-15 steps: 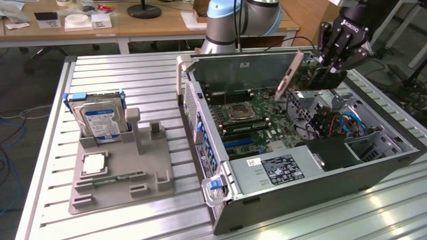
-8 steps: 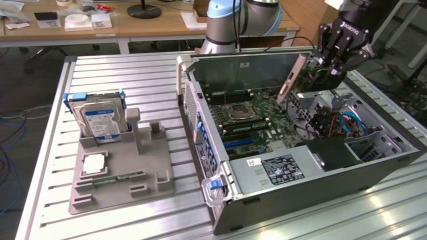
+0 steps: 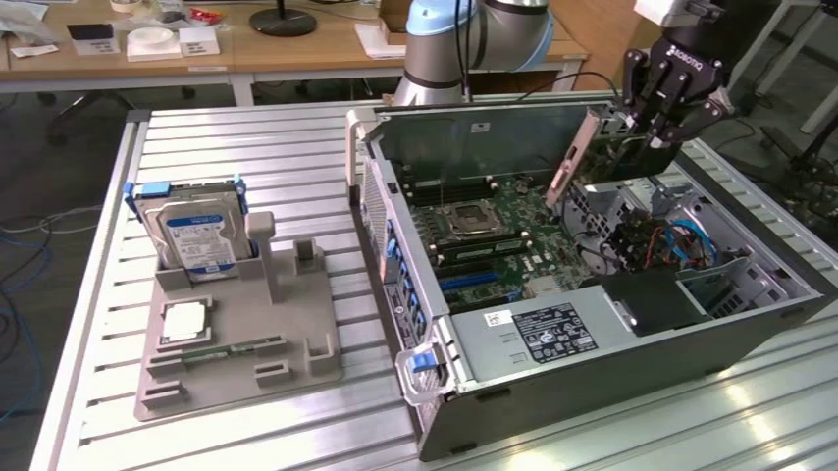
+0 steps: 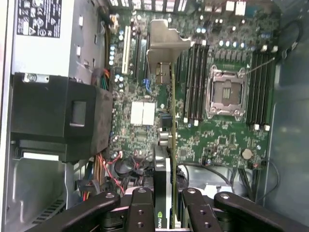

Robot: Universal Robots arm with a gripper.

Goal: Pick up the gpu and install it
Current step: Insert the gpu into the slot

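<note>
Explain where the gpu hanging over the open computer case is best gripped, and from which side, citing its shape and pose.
Pinch its two flat faces near the upper edge, coming from above, as the gripper does now. The gpu is thin and stands on edge, so opposing fingers close across its thickness, leaving the silver bracket and the lower edge toward the motherboard free.

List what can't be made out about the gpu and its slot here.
1. Wrist view: the slot under the gpu, hidden by the card seen edge-on; whether it is seated cannot be told.
2. Exterior view: the exact grip on the card, covered by the gripper itself.
3. Exterior view: print on the power supply label, too small to read.
</note>
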